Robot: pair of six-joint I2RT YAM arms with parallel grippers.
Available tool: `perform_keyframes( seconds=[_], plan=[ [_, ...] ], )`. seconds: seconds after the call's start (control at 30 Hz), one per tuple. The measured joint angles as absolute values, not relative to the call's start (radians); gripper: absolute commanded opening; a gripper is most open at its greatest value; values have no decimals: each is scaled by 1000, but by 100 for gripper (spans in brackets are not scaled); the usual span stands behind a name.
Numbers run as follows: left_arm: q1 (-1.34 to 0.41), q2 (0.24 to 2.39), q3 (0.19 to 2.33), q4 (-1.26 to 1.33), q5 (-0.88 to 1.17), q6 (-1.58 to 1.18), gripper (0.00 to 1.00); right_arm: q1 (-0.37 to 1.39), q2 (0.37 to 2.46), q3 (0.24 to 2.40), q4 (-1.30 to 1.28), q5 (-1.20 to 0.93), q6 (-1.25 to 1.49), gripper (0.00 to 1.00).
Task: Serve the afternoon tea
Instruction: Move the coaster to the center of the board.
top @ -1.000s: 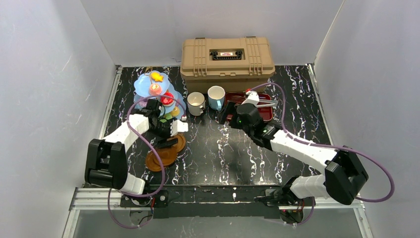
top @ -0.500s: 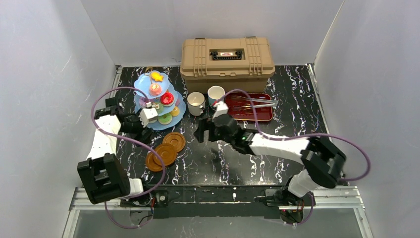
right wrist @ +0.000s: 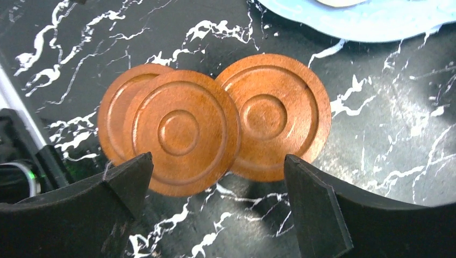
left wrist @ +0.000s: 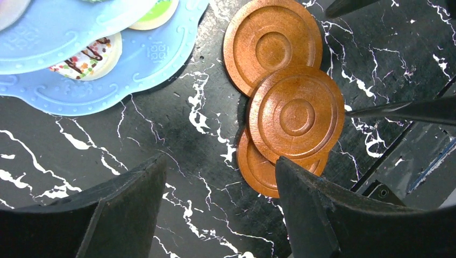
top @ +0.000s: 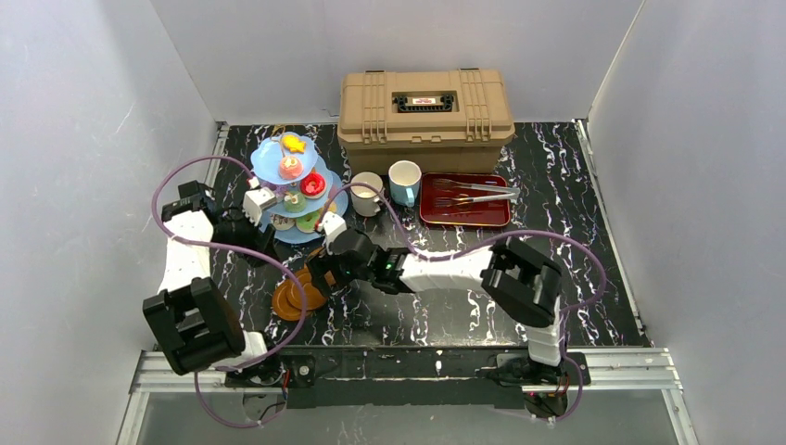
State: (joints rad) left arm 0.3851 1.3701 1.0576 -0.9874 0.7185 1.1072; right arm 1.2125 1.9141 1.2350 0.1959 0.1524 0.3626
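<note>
Three round brown saucers lie overlapping on the black marble table, also shown in the left wrist view and partly in the top view. My right gripper is open and empty, hovering just over them. My left gripper is open and empty, left of the saucers beside the light-blue three-tier cake stand, which holds toy cakes. The stand's bottom tier shows in the left wrist view. A white mug and a light-blue mug stand right of the stand.
A tan toolbox stands at the back. A dark-red tray with metal forks lies right of the mugs. My right arm stretches across the table's middle towards the left. White walls close in the left, right and back.
My right arm has swung left from the mugs and tray to above the saucers. My left gripper has drawn back from over the saucers to beside the cake stand.
</note>
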Motion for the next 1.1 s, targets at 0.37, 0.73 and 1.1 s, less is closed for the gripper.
perform_keyframes(
  seconds=[0.37,0.73,1.1],
  plan=[
    [390,1321,1055,-965,726,1036,73,1240,2057,1370,58,297,243,100],
    [392,1354,1065,-965,746,1009,73,1246,1993,1282,61,410,211,100],
    [392,1354,1090,-963,757,1009,73,1222,1821,1058,10,512,235,100]
  ],
)
